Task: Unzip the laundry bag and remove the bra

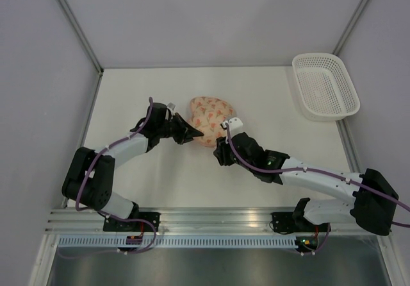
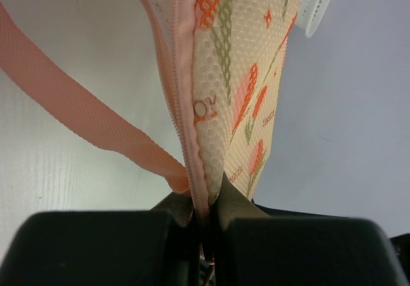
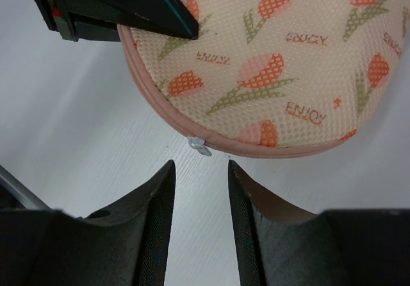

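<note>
The laundry bag [image 1: 208, 116] is a cream domed pouch with orange-pink tulip prints, held up over mid-table with its zip closed. My left gripper [image 1: 190, 131] is shut on the bag's left edge. In the left wrist view, its fingertips [image 2: 206, 199] pinch the pink zip trim [image 2: 186, 106], and the pink loop [image 2: 83, 113] trails off to the left. My right gripper [image 1: 220, 143] stands open at the bag's near edge. In the right wrist view, the jaws [image 3: 200, 164] are apart with bare table between them, just short of the small white zip pull [image 3: 199, 146]. The bra is hidden.
A white plastic lattice basket [image 1: 325, 86] sits at the back right corner, and its rim [image 2: 315, 4] shows in the left wrist view. Pale walls enclose the table on three sides. The left gripper's black body [image 3: 109, 7] shows at the top left of the right wrist view.
</note>
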You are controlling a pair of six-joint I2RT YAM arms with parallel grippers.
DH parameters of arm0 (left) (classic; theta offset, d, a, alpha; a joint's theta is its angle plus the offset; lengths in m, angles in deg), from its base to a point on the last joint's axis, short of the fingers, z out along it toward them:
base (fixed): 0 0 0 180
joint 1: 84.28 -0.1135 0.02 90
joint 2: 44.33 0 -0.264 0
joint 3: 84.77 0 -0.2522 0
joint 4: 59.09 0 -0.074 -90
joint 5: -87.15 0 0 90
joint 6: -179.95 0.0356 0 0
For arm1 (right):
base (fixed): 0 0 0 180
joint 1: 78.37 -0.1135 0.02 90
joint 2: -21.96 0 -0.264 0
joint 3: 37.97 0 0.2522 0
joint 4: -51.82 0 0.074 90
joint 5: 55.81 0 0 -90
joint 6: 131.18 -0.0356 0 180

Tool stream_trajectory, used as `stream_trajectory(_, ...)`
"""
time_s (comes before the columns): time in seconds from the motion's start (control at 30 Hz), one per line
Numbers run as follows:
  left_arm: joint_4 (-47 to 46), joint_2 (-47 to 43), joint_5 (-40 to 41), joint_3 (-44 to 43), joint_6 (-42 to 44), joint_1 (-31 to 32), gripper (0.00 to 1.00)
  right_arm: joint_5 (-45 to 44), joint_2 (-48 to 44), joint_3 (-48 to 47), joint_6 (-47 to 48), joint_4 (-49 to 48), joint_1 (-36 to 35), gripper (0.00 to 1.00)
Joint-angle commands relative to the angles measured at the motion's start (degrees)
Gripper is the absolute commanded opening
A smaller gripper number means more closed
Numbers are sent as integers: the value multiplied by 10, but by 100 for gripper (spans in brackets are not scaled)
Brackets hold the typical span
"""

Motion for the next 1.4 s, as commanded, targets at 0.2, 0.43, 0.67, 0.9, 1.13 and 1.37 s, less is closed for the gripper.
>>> stream_trajectory(0.2, -31, 8, -1, -76, -54, 24, 2, -127, 13, -11, -30, -20, -1, 43)
stream_trajectory(0.43, -31, 23, 2, -71, -58, 32, 2, -146, 3, -7, -38, -56, -1, 41)
stream_trajectory(0.67, -45, 42, -4, -78, -67, 32, 2, -136, -41, 16, -30, -56, -2, 42)
stream_trajectory(0.9, -46, 31, -7, -76, -73, 34, 2, -146, -6, 7, -27, -60, -1, 37)
stream_trajectory(1.13, -45, 20, -9, -75, -73, 34, 2, -145, -5, 7, -26, -69, -1, 28)
stream_trajectory(1.37, -54, 29, -12, -67, -76, 34, 2, -153, -28, 22, -25, -70, -1, 0)
